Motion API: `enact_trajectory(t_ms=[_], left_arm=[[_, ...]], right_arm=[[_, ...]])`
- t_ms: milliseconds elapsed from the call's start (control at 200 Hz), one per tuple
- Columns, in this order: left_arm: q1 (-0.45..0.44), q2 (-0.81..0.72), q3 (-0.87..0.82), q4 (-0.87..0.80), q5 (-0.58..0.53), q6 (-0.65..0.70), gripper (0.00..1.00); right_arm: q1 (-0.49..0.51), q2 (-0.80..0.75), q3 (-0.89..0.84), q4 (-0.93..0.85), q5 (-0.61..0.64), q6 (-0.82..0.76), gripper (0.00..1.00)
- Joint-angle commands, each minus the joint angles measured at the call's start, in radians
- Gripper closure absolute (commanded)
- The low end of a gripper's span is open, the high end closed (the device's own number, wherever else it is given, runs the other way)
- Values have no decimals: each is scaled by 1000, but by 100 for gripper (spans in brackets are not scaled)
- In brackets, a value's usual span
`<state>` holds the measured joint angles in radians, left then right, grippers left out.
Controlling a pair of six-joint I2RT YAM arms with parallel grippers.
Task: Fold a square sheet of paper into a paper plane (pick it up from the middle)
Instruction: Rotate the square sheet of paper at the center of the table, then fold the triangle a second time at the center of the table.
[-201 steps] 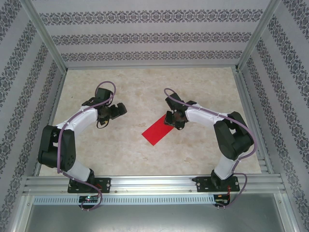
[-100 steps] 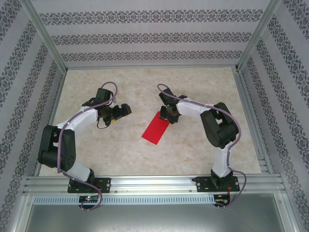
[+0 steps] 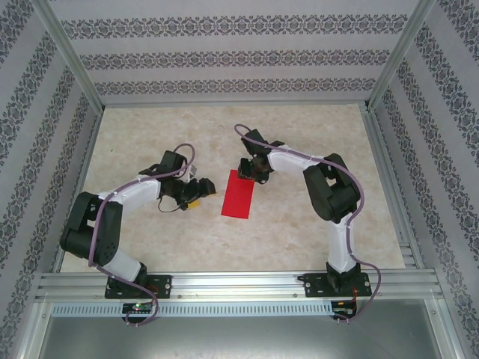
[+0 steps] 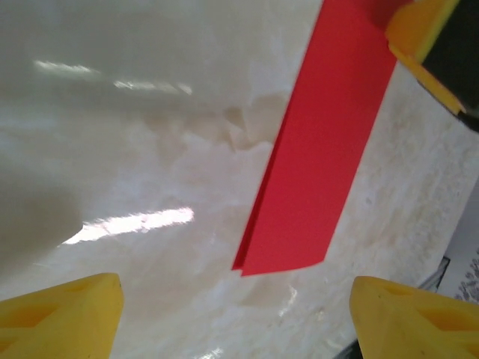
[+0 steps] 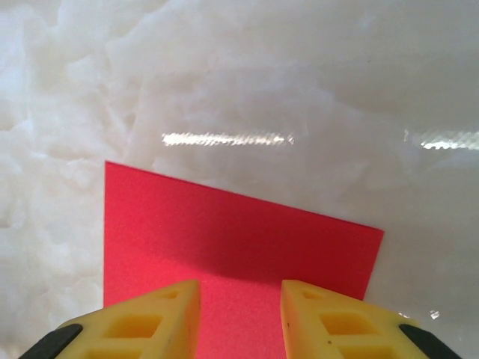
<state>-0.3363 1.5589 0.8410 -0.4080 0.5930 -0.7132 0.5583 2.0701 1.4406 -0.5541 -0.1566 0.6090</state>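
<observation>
The square sheet of paper [image 3: 239, 196] lies flat on the table as a bright red strip folded in half, its two layers showing at the near corner [image 4: 322, 157]. My right gripper [image 3: 247, 173] is down on its far end, fingers a little apart with red paper [image 5: 224, 232] showing between them [image 5: 239, 314]. One yellow fingertip of it [image 4: 419, 30] appears in the left wrist view. My left gripper [image 3: 196, 193] hovers low just left of the sheet, jaws wide apart [image 4: 232, 321] and nothing between them. No paper plane shape has formed.
The pale marbled table top [image 3: 150, 224] is bounded by patterned walls [image 3: 239, 67] and an aluminium frame rail [image 3: 239, 284] at the near edge. Both arms reach inward, their wrists a short distance apart across the paper.
My right gripper has swung left and further back, turning the sheet from a diagonal to nearly lengthwise. My left gripper has moved right toward the sheet, its jaws narrowing a little.
</observation>
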Motion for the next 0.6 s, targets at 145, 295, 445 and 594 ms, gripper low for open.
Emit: enact_trajectory(t_ms=[145, 295, 445, 594], left_arm=[[-79, 43, -31, 171, 41, -120, 27], [-93, 64, -19, 158, 45, -123, 31], [-104, 74, -18, 152, 38, -141, 31], [-111, 88, -29, 173, 40, -175, 31]], right_arm=[[58, -133, -78, -22, -24, 21, 65], [55, -109, -120, 14, -35, 66, 65], [50, -82, -121, 14, -20, 72, 66], [47, -66, -135, 11, -8, 88, 66]])
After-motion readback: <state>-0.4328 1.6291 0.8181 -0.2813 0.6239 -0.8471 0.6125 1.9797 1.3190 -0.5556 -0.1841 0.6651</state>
